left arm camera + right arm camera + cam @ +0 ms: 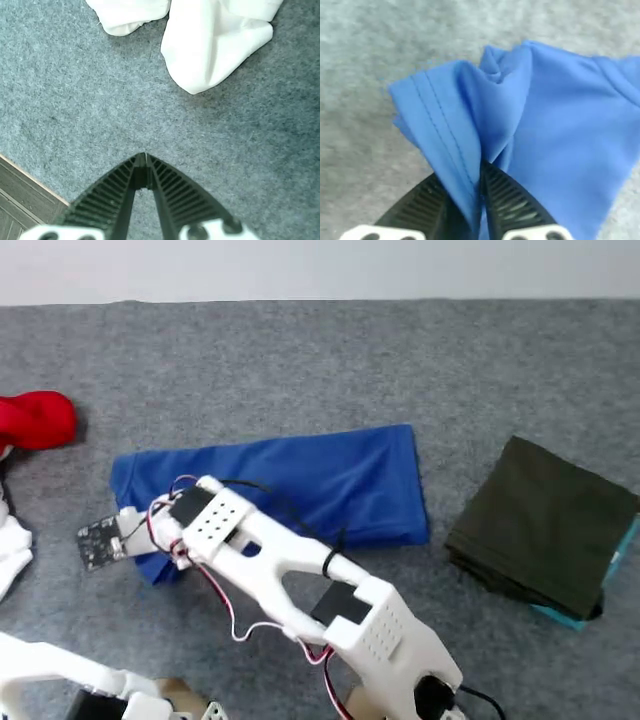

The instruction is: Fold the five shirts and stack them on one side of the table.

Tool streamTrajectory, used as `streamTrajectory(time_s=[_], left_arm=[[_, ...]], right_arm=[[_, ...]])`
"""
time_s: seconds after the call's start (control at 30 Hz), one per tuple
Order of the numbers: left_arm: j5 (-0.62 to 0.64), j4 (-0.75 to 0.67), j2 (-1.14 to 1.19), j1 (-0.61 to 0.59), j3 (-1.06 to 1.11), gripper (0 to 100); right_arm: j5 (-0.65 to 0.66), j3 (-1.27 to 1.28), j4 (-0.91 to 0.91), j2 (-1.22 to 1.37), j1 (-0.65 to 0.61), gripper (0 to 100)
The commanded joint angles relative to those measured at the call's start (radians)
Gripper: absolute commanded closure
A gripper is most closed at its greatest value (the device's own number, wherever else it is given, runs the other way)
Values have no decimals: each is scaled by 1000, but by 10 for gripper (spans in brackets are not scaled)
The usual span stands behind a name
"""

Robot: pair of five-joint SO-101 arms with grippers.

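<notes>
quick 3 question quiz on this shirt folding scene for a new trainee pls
1. True or false: the right gripper is shut on the blue shirt.
2. What lies on the table just ahead of the left gripper? A) white shirt B) red shirt C) a cardboard box
3. Fill in: the dark folded shirt rests on ____ fabric showing at its edge.

Key: 1 true. 2 A. 3 teal fabric.

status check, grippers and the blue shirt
Right gripper shut on blue shirt. Left gripper shut, empty, near white shirt. Dark folded stack off to one side.
</notes>
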Motion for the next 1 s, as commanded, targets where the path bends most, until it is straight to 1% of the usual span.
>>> streamTrajectory(time_s=[0.0, 0.37, 0.47, 0.73, 0.97], left_arm=[[-9, -17, -35, 5, -12, 995], [-9, -12, -32, 3, -7, 995], [-9, -12, -32, 3, -7, 995], [-9, -12, -31, 2, -7, 995], [-9, -12, -37, 0, -7, 995]], right_arm=[[8, -66, -18, -8, 47, 988], [5, -71, -31, -19, 74, 988], [-32, -71, -8, -58, 68, 988], [-69, -71, 133, -124, -45, 988], [-109, -71, 168, -117, -124, 988]])
